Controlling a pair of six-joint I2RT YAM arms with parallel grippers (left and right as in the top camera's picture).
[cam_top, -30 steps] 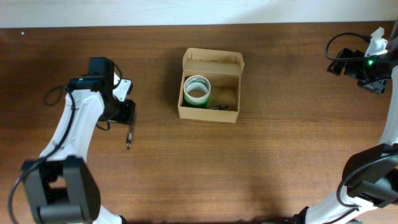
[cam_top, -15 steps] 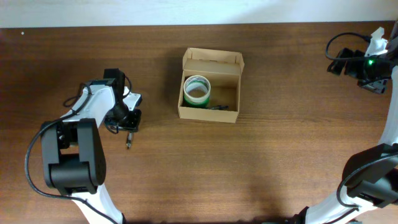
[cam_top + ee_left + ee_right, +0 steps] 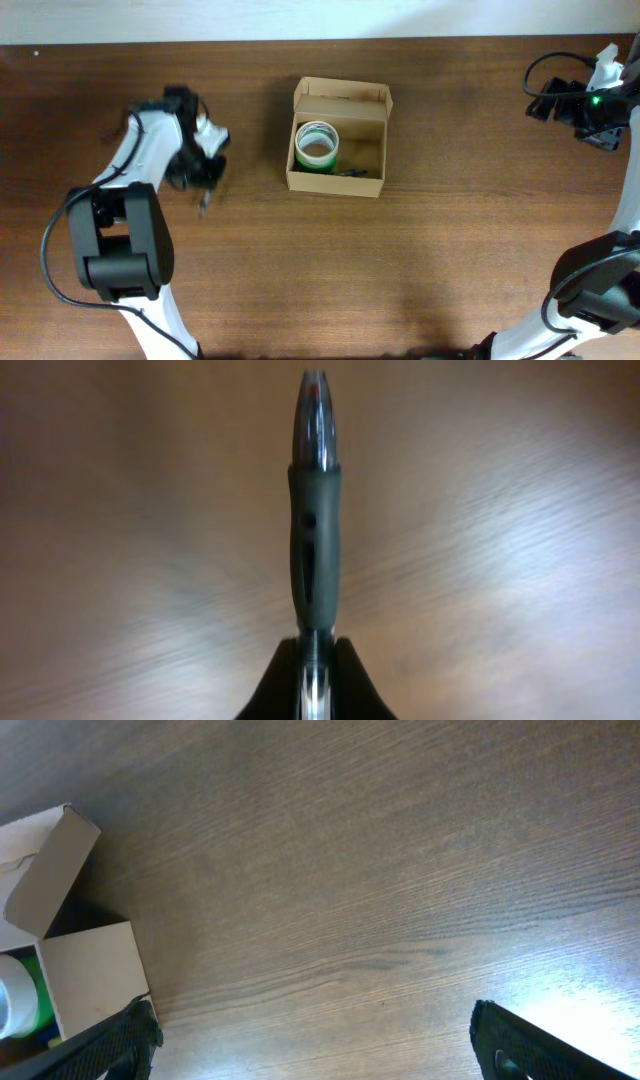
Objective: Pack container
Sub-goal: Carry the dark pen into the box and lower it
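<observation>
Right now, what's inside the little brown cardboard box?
The tan cardboard box holds a green-and-white tape roll on the left. A thin dark thing lies by the front wall, too small to name. The roll hides whatever is beneath it.

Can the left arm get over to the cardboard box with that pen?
Probably yes: nothing stands between the left tool, shut on the pen, and the container, whose lid is open.

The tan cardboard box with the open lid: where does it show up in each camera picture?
Overhead: tan cardboard box, centre, slightly toward the top.
Left wrist: not in it; only a dark grey pen.
Right wrist: box at lower left edge.
Shared landmark: green-and-white tape roll inside it.
</observation>
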